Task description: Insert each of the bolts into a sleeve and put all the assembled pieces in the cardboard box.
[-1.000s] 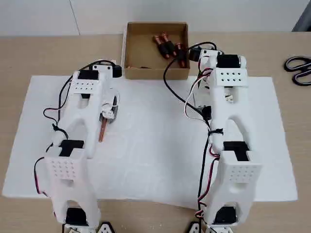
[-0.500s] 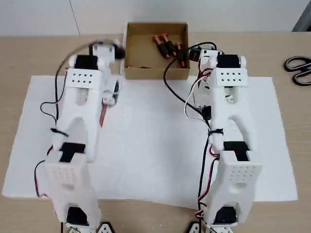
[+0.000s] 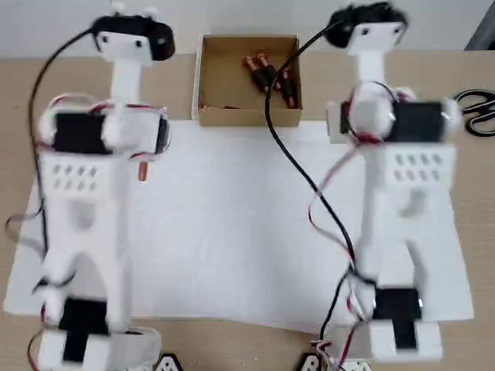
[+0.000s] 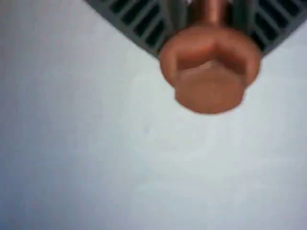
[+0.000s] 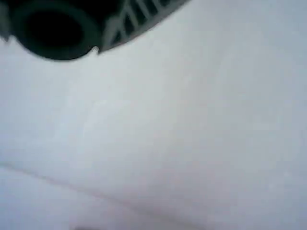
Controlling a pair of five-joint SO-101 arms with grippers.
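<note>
Obs., both arms standing tall over the white sheet (image 3: 232, 232).

Left claw (image 4: 210, 12): closed on a copper-coloured bolt (image 4: 209, 72). The ribbed jaws pinched the shank on either side, and the hex head stuck out free of them, pointing back toward my base. From above, the bolt showed as a short copper stub under the left arm, on the left side of the sheet.

Right claw (image 5: 62, 14): appeared closed on a black sleeve (image 5: 53, 29), seen end-on with its bore open and dark. How far the jaws stood apart I could not tell.

Cardboard box (image 3: 247, 117): at the far edge of the sheet, between the two arms. Several assembled pieces (image 3: 271, 76) lay in its right half.

Scissors (image 3: 476, 108) lay on the table (image 3: 23, 85), far right.

Handling, my judgement:
- Bolt: looked light, stiff and smooth. A round shank may swivel or slip in the jaws under side load. A hold close under the head suits it, leaving the tip free to enter.
- Sleeve: rigid, hollow, and would roll if dropped. Grip it across the outer wall, with both ends of the bore uncovered.
- Alignment matters more than force.
</note>
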